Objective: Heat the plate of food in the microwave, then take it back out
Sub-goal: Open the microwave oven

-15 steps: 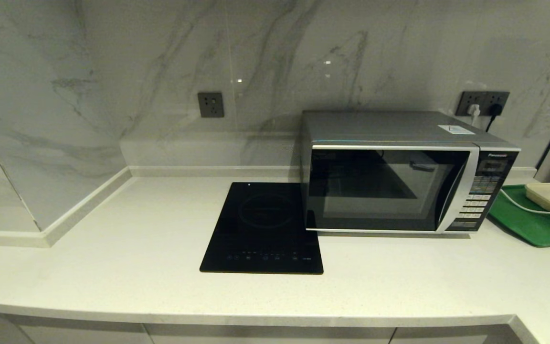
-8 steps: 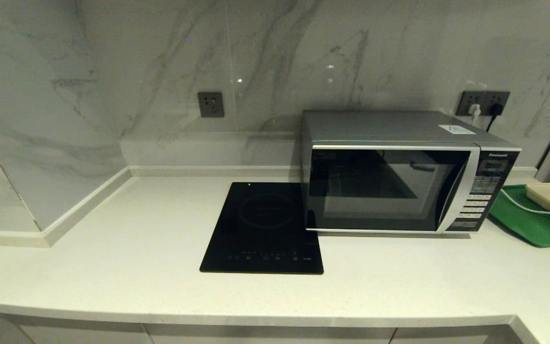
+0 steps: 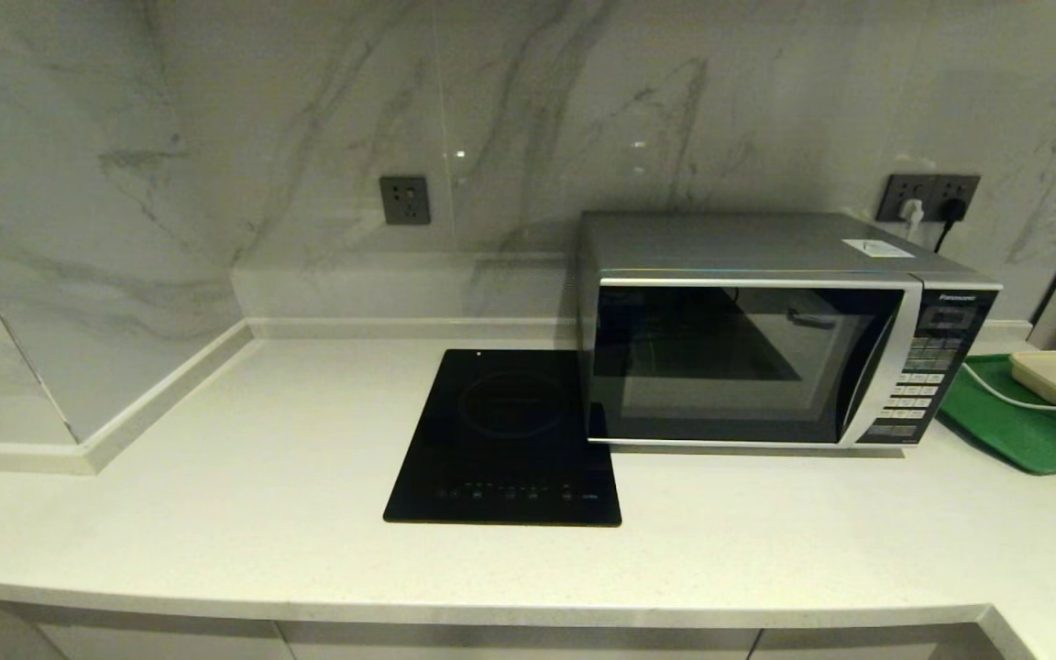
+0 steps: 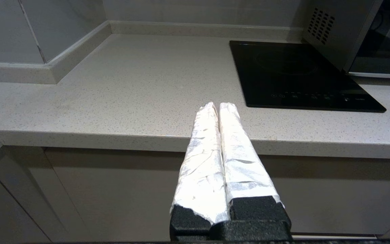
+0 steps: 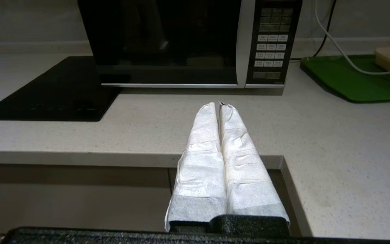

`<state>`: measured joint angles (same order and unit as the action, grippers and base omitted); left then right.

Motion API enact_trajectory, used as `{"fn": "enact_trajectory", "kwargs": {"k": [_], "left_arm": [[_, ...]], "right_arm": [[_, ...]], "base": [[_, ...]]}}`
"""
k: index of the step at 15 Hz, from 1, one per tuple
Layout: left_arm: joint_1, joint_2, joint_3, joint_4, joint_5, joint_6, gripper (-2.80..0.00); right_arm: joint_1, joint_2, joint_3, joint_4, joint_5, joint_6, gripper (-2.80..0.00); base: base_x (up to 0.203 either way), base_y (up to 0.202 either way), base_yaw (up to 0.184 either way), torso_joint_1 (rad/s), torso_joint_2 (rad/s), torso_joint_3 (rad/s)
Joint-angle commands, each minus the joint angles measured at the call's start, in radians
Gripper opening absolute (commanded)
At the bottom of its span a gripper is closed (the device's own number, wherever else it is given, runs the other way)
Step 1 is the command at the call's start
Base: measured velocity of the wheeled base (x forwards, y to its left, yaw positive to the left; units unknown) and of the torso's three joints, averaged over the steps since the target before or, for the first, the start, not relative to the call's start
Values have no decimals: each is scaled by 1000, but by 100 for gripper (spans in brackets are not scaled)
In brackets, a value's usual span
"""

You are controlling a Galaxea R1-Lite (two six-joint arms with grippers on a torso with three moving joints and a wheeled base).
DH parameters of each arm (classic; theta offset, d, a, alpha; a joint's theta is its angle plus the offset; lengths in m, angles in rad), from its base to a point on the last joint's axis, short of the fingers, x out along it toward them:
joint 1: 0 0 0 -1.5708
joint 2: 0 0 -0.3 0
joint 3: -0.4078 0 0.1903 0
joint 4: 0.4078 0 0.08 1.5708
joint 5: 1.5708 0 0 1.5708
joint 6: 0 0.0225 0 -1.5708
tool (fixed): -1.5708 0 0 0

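microwave door closed | left gripper pressed together, empty | right gripper pressed together, empty

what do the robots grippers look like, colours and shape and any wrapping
Both match. The left gripper has two long, narrow fingers tapering to rounded tips, wrapped in crinkled white tape or fabric, set in a black, rough-textured base. The right gripper is the same: white-wrapped fingers with visible wrap seams, on a black base. No cables or markings show on either. The arms themselves are out of view.
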<state>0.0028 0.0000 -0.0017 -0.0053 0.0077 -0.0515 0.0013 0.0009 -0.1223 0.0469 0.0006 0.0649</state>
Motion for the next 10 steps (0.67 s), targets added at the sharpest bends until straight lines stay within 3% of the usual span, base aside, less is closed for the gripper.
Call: {"fn": "enact_trajectory", "kwargs": {"k": [1,3,10], "left_arm": [[0,0,0,-1,0,-1,-280],[0,0,0,-1,1,-2,-280],[0,0,0,-1,0,-1,-280]], "right_arm": [[0,-1,128,-137,-14,-36,-280],[0,0,122,-42,-27,-61,-280],[0,-1,122,-45,-31,-26,-280]], "base": [[0,0,0,0,0,0],[0,0,0,0,0,0],[0,0,0,0,0,0]]}}
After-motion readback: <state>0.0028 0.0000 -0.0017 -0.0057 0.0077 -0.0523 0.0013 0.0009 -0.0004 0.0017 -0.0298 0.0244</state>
